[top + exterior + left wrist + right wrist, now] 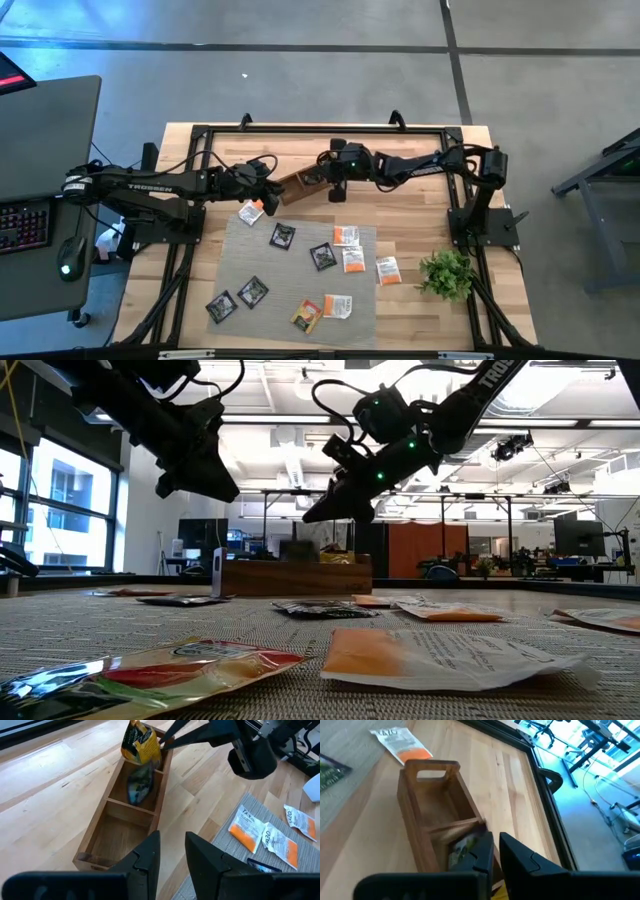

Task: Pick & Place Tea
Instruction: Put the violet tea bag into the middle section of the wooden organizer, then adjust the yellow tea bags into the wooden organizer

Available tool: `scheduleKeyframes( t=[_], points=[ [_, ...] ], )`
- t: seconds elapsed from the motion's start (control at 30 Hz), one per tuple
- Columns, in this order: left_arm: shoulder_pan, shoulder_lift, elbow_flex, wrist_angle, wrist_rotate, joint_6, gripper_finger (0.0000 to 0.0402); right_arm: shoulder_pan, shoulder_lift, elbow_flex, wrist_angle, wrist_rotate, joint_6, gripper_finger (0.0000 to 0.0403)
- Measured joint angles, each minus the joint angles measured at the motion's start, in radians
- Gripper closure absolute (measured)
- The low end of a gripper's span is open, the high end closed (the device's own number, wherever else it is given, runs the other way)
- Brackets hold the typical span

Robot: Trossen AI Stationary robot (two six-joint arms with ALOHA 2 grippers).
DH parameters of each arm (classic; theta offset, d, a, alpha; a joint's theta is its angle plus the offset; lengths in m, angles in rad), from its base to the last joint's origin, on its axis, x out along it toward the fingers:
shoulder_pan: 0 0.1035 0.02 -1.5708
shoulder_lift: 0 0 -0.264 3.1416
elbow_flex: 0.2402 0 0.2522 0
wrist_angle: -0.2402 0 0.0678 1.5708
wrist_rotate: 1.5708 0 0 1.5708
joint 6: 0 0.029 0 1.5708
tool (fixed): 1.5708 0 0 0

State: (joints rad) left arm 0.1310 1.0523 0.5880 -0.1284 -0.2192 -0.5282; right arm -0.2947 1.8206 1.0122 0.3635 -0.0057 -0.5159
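A long wooden box with several compartments lies on the table behind the grey mat. A yellow tea sachet stands tilted in its end compartment, with my right gripper at its upper edge. A dark sachet lies in the middle compartment. More tea sachets, black and orange-and-white, lie flat on the mat. My left gripper hovers open above the box's other end, with nothing between its fingers. My right gripper is opening by the yellow sachet's upper corner, with nothing between its two fingertips. The fingers slant down from the table's right side. The sachet stands tilted below them, its lower part inside the box's end compartment.
A small green plant stands on the table's right near side. One orange sachet lies just off the mat's right edge, another at its far left corner. A black frame runs around the table's far and side edges.
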Motion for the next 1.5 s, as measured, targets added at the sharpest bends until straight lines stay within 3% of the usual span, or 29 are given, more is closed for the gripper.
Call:
scheduleKeyframes(
  t=[0.17, 0.47, 0.7, 1.1, 1.4, 1.5],
  points=[
    [0.0, 0.0, 0.0, 0.0, 0.0, 0.0, 0.0312, -0.001, 0.0, 0.0, 0.0, 0.037, -0.008, 0.0334],
    [0.0, 0.0, 0.0, -0.001, 0.002, 0.0, 0.0312, -0.011, -0.045, 0.0, -0.11, 0.267, -0.069, 0.0289],
    [0.0, 0.0, 0.0, 0.001, 0.0, 0.0, 0.0312, -0.066, -0.103, 0.003, -0.204, 0.08, -0.063, 0.0284],
    [0.0, 0.0, 0.0, 0.021, -0.001, 0.0, 0.0312, -0.197, -0.04, 0.049, -0.103, -0.004, 0.193, 0.03],
    [0.0, 0.0, 0.0, 0.022, -0.002, 0.0, 0.0312, -0.187, 0.065, 0.047, -0.078, 0.066, 0.177, 0.032],
    [0.0, 0.0, 0.0, 0.022, -0.002, 0.005, 0.0312, -0.187, 0.065, 0.047, -0.132, 0.144, 0.176, 0.032]
  ],
)
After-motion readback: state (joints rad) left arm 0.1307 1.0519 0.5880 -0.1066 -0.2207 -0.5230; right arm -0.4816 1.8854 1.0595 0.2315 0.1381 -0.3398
